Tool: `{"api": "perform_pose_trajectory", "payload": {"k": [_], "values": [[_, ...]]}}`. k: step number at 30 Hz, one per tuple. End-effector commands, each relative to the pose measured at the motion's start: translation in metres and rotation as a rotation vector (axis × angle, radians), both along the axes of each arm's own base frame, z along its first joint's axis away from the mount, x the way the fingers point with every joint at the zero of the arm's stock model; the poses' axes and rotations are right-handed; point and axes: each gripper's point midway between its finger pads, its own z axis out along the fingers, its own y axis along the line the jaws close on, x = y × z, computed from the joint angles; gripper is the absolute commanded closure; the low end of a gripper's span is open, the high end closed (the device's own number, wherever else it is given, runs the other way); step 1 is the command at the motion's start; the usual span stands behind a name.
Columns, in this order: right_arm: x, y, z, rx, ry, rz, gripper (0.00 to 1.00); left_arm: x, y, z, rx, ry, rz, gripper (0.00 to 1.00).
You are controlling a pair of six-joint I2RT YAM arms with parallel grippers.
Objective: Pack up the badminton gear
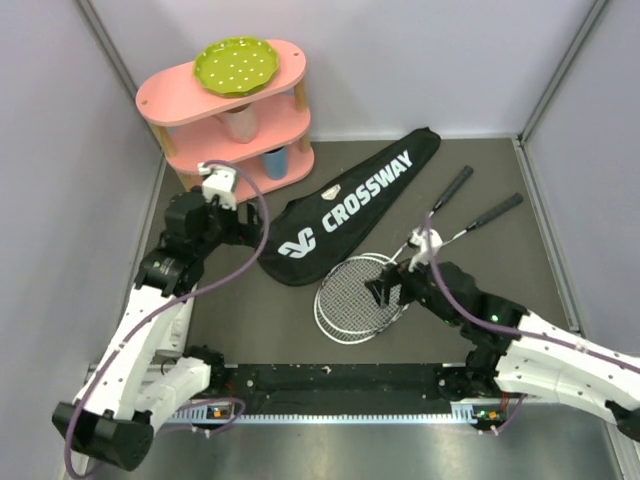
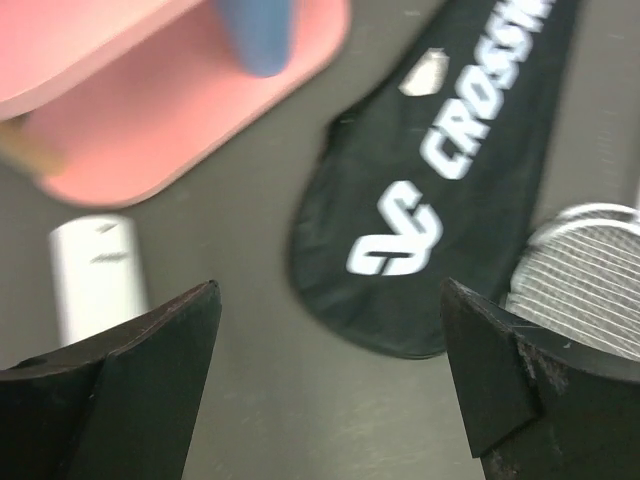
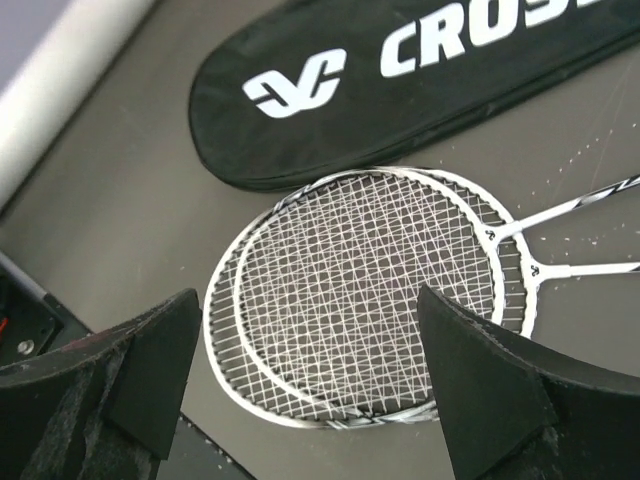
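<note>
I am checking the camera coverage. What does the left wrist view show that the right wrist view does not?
Only the left wrist view shows the pink shelf with a blue object on it, and the white tube lying near it. Only the right wrist view shows the rackets with both heads overlapping and their thin shafts. Both show the black bag lettered CROSSWAY and some racket strings; the left tool and the right tool are each open.
</note>
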Motion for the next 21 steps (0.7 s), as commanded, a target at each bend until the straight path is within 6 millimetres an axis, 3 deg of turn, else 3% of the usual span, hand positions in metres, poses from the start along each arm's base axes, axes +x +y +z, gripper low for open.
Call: {"api": "perform_pose_trajectory", "payload": {"k": [1,2,3,5,6,10,11,12,13,14,15,16,17,19,21], "values": [[0.030,0.029,0.039,0.096,0.019,-0.022,0.11,0.014,-0.080,0.011,-0.095,-0.007,-0.245,0.07],[0.038,0.032,0.042,0.121,0.030,-0.027,0.11,0.018,-0.087,0.012,-0.102,0.003,-0.255,0.07],[0.052,0.034,0.033,0.129,0.077,-0.060,0.10,0.028,-0.096,0.000,-0.118,0.059,-0.256,0.08],[0.066,0.037,0.029,0.156,0.112,-0.077,0.10,0.042,-0.110,0.011,-0.158,0.060,-0.279,0.08],[0.082,0.036,0.026,0.169,0.130,-0.122,0.10,0.056,-0.118,0.006,-0.171,0.094,-0.279,0.09],[0.130,0.028,0.006,0.162,0.203,-0.325,0.10,0.078,-0.136,0.000,-0.189,0.164,-0.311,0.11],[0.142,0.033,0.016,0.180,0.196,-0.351,0.10,0.080,-0.135,-0.002,-0.173,0.172,-0.306,0.11],[0.153,0.032,0.010,0.171,0.213,-0.408,0.11,0.082,-0.134,0.002,-0.168,0.161,-0.299,0.11],[0.165,0.036,-0.012,0.124,0.253,-0.445,0.11,0.086,-0.127,0.002,-0.155,0.152,-0.276,0.11],[0.179,0.046,-0.001,0.147,0.251,-0.471,0.11,0.087,-0.122,0.006,-0.164,0.136,-0.249,0.11],[0.185,0.042,-0.013,0.101,0.278,-0.523,0.11,0.090,-0.112,-0.003,-0.170,0.149,-0.196,0.10],[0.196,0.045,-0.042,0.040,0.327,-0.553,0.11,0.092,-0.106,-0.007,-0.180,0.149,-0.156,0.09],[0.211,0.054,-0.026,0.071,0.318,-0.561,0.11,0.091,-0.101,-0.012,-0.203,0.164,-0.123,0.08],[0.223,0.062,-0.053,0.039,0.381,-0.552,0.11,0.092,-0.090,-0.039,-0.215,0.210,-0.092,0.07],[0.231,0.078,-0.059,0.045,0.420,-0.464,0.11,0.096,-0.081,-0.065,-0.169,0.279,-0.058,0.06]]}}
